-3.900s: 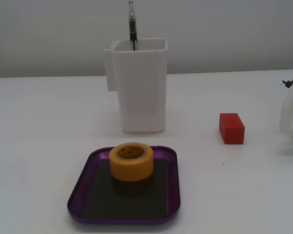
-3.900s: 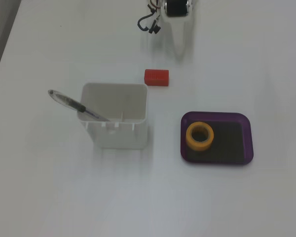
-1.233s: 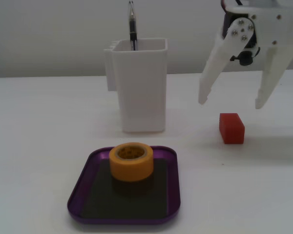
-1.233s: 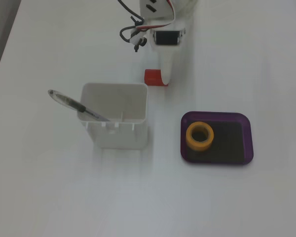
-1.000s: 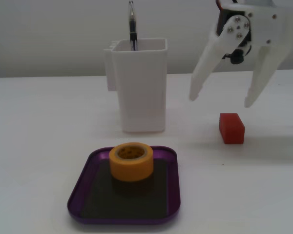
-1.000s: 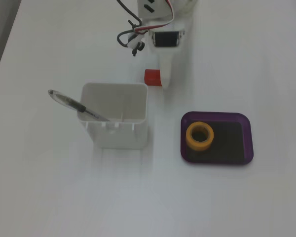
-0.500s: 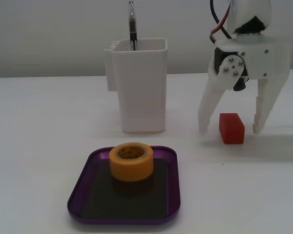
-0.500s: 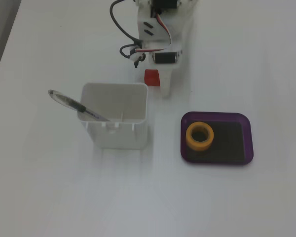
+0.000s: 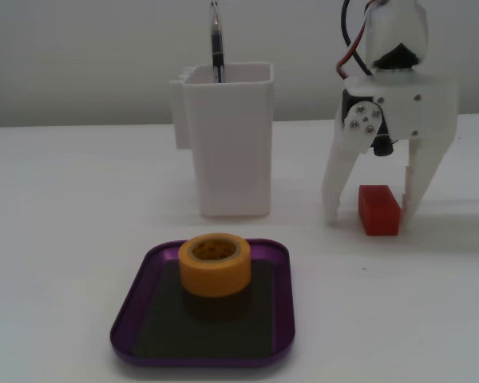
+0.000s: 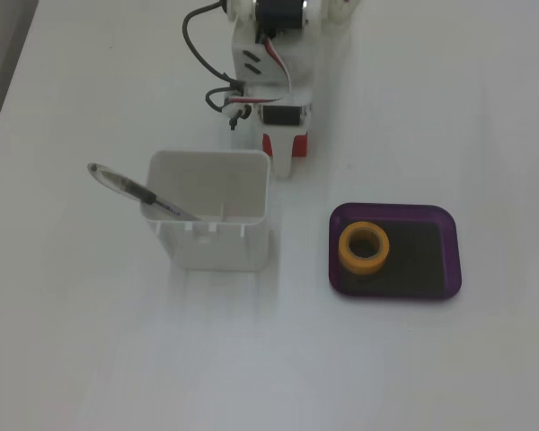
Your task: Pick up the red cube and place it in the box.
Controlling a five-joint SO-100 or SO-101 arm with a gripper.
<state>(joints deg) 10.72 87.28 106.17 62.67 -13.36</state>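
The red cube rests on the white table, right of the white container. My gripper stands upright over it with its white fingers partly open, one on each side of the cube; the cube sits close to the right finger in this view. From above, my gripper covers most of the cube, and only red slivers show. The box, a shallow purple tray with a dark floor, lies in front and apart from the cube; it also shows in the view from above.
An orange-yellow tape roll sits inside the tray. A tall white container holding a pen stands behind the tray, left of my arm.
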